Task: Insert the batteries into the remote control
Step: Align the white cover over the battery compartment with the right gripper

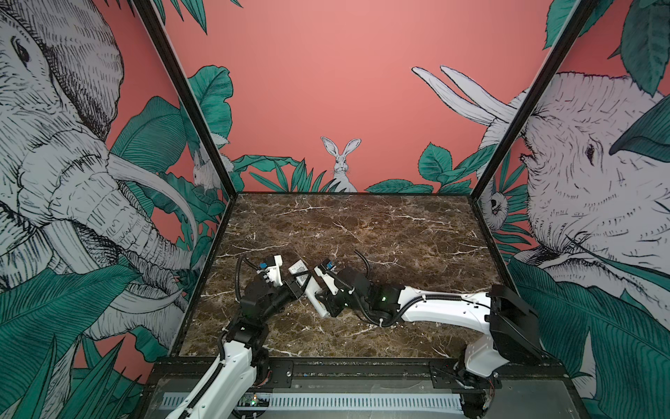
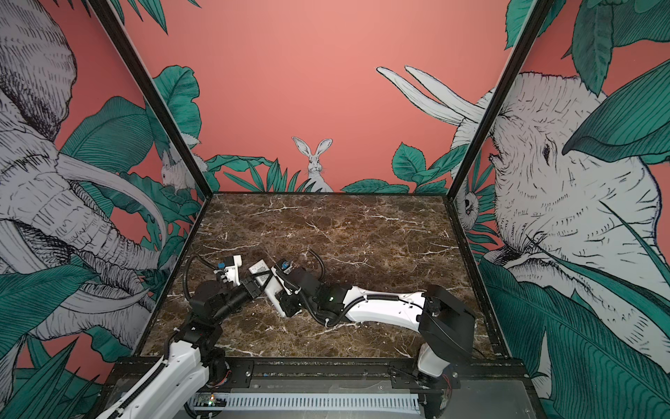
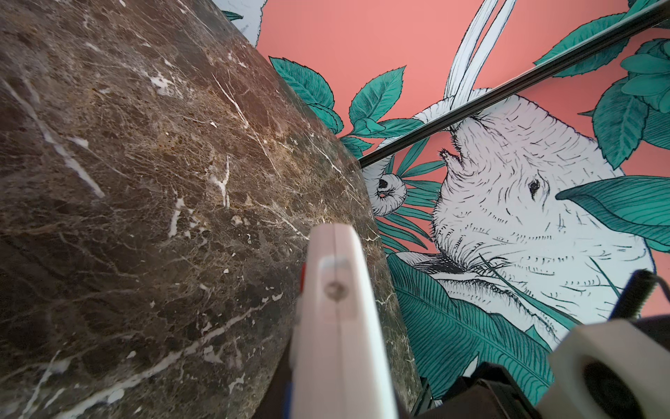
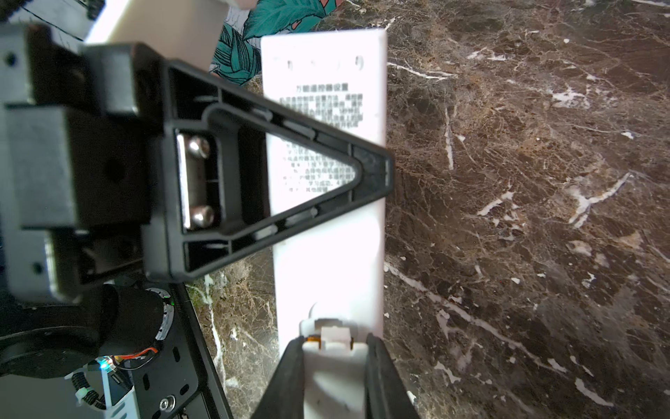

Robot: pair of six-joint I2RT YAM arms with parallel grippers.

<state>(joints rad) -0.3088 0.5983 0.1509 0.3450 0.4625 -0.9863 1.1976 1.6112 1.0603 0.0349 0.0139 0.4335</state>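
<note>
We hold the remote control above the marble table with the left claw. The left gripper clamps tight across its labelled back. The right gripper pinches the battery cover at the compartment end, where an orange sliver, perhaps one of the batteries, shows.

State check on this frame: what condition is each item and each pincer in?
remote control: held by the left pincer, printed back showing.
left pincer: shut across the remote control's printed part.
right pincer: shut on the remote control's battery cover.
batteries: only an orange sliver shows inside the compartment; the rest is hidden.
</note>
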